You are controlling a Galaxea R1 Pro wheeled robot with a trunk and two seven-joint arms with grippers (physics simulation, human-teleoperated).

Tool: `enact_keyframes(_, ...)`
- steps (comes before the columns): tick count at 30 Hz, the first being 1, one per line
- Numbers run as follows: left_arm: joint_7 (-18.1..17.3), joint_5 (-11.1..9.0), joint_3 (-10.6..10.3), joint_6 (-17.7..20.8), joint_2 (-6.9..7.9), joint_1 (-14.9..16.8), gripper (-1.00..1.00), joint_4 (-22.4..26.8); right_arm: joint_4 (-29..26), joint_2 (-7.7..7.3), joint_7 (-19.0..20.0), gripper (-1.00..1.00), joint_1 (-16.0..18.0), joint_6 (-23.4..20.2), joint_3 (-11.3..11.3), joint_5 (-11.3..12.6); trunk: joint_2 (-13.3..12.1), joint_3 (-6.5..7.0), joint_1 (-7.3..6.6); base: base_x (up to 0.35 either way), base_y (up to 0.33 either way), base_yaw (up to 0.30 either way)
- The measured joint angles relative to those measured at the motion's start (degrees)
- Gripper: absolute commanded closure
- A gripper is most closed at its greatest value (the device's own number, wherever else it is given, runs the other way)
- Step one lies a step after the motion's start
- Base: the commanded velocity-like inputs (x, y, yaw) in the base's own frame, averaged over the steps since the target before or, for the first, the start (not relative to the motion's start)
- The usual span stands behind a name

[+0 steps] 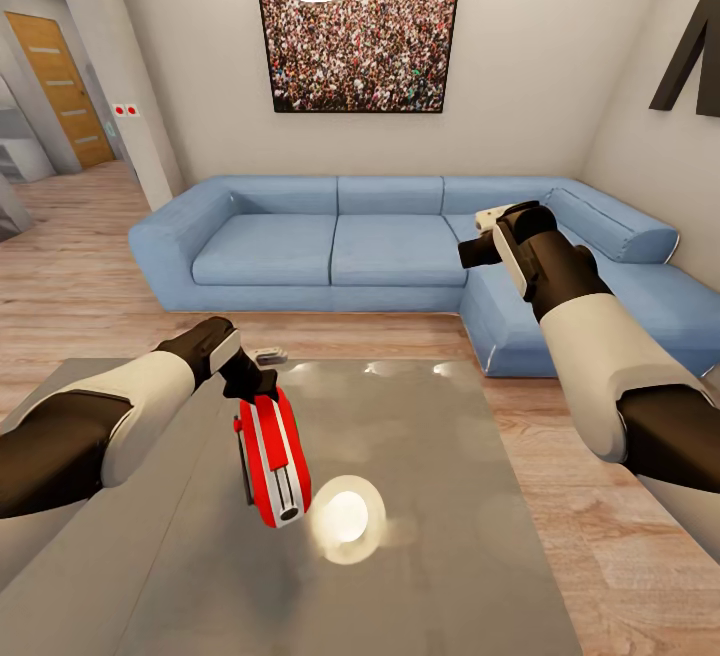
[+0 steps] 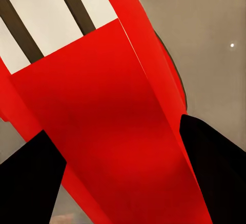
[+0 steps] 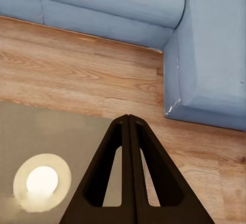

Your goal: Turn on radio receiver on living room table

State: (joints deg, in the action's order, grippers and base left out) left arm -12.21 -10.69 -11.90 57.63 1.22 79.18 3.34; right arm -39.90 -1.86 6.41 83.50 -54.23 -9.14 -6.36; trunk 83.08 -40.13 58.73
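Observation:
The red-and-white radio receiver (image 1: 272, 458) is over the left part of the glossy grey table (image 1: 440, 496). My left gripper (image 1: 252, 376) is at the radio's far end. In the left wrist view the red body (image 2: 113, 131) lies between two spread black fingers (image 2: 215, 172). Whether the fingers touch it is unclear. My right gripper (image 1: 478, 236) hangs raised near the table's far right corner, with nothing in it. Its fingers (image 3: 130, 183) are pressed together, shut.
A blue corner sofa (image 1: 380, 246) runs behind and to the right of the table, with a strip of wood floor (image 1: 330, 331) between them. A bright lamp reflection (image 1: 345, 518) lies on the tabletop beside the radio. The crowd photo (image 1: 358, 36) hangs on the back wall.

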Motion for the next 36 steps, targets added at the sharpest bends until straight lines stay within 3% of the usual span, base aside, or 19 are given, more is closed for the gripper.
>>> enact_keyframes(30, 0.0, 0.0, 0.0, 0.0, -0.21, 0.0, 1.00, 0.0, 0.0, 0.01, 0.0, 1.00, 0.0, 0.0, 0.0, 0.1, 0.0, 0.00, 0.00, 0.000, 0.000, 0.000)
enact_keyframes(36, 0.0, 0.1, -0.1, -0.9, -0.24, -1.3, 1.00, -0.1, 0.0, 0.01, 0.0, 1.00, 0.0, 0.0, 0.0, 0.1, 0.0, 0.00, 0.00, 0.000, 0.000, 0.000)
